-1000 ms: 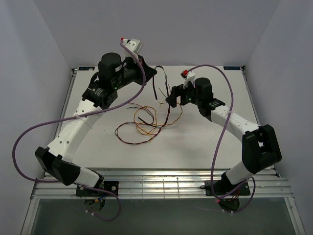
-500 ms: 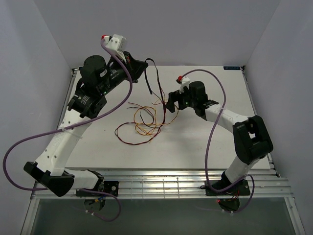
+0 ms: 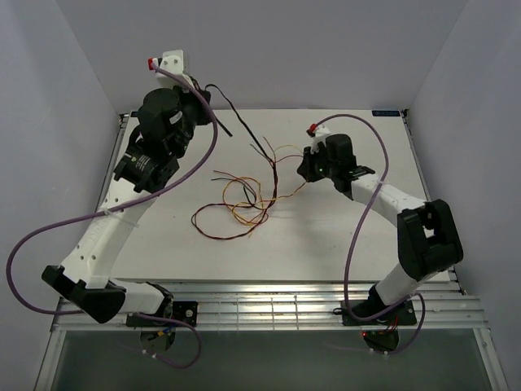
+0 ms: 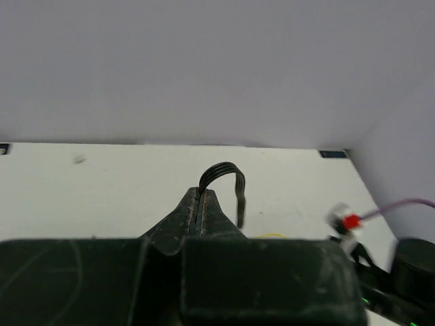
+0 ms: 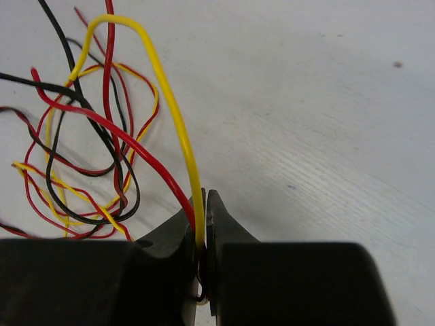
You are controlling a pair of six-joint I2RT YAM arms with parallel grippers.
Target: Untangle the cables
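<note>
**Both grippers clamped on cables above the table**

Top view: the cables (image 3: 240,208) lie tangled at the centre of the table (image 3: 350,236). The left gripper (image 3: 203,96) is raised over the table's far-left corner, and the right gripper (image 3: 303,169) sits low, right of centre.

Left wrist view: the jaws are pressed together on a looped black cable (image 4: 224,170).

Right wrist view: the jaws pinch a yellow cable (image 5: 170,102), and a red cable (image 5: 102,125) enters the same gap.

The thin red, yellow and black cables (image 5: 178,122) are sheathed in smooth, glossy plastic. The white desk (image 5: 306,102) is finished matt and faintly grained, like painted wood.
</note>
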